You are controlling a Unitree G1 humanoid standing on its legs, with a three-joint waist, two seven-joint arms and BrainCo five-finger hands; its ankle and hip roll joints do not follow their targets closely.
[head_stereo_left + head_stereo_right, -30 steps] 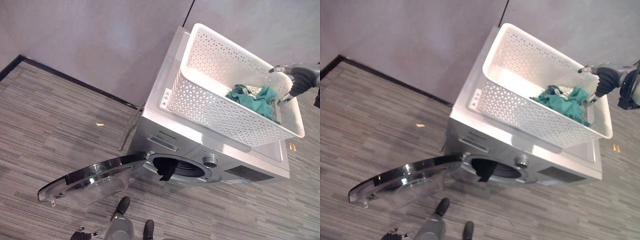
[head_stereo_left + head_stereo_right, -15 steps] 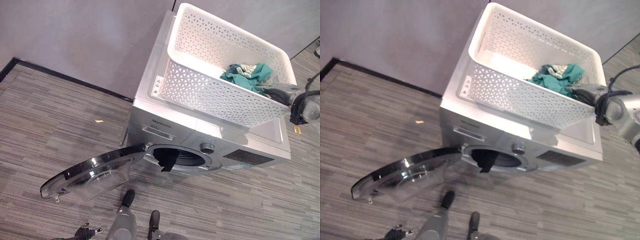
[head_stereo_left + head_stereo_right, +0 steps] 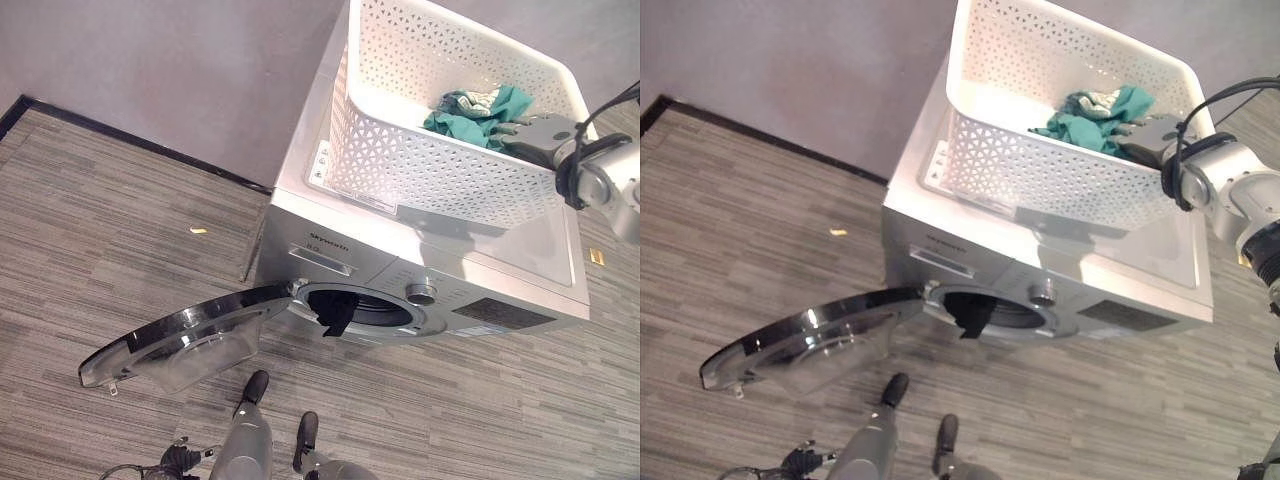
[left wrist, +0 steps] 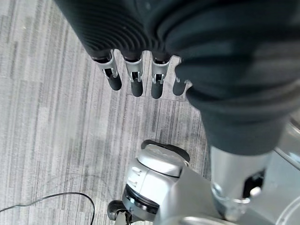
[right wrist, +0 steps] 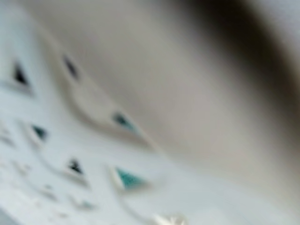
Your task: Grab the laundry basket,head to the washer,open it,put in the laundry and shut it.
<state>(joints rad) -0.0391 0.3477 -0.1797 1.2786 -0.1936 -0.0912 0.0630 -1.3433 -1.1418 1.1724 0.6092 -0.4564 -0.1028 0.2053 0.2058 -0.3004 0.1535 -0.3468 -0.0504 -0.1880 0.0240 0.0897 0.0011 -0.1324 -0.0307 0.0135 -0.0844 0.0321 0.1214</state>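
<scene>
A white perforated laundry basket (image 3: pixel 440 170) stands on top of the silver washer (image 3: pixel 500 250). Teal laundry (image 3: pixel 470 115) lies bunched in its far right corner. My right hand (image 3: pixel 535 135) reaches over the basket's right rim and sits against that laundry; its grip is hidden. The right wrist view is pressed close to the basket's wall (image 5: pixel 93 178). The washer's round door (image 3: pixel 180 340) hangs wide open to the left, and a dark cloth (image 3: pixel 338 312) droops out of the drum mouth. My left hand (image 4: pixel 137 82) hangs low over the floor, open and holding nothing.
The washer backs onto a grey wall (image 3: pixel 180 70) with a black skirting line. The open door juts out low over the striped grey floor on my left. A small yellow scrap (image 3: pixel 199 230) lies on the floor by the wall.
My right hand has gone from the basket's right rim down into the basket, onto the teal laundry. The camera has shifted; the basket has moved further back on the washer top, while washer and door stay put.
</scene>
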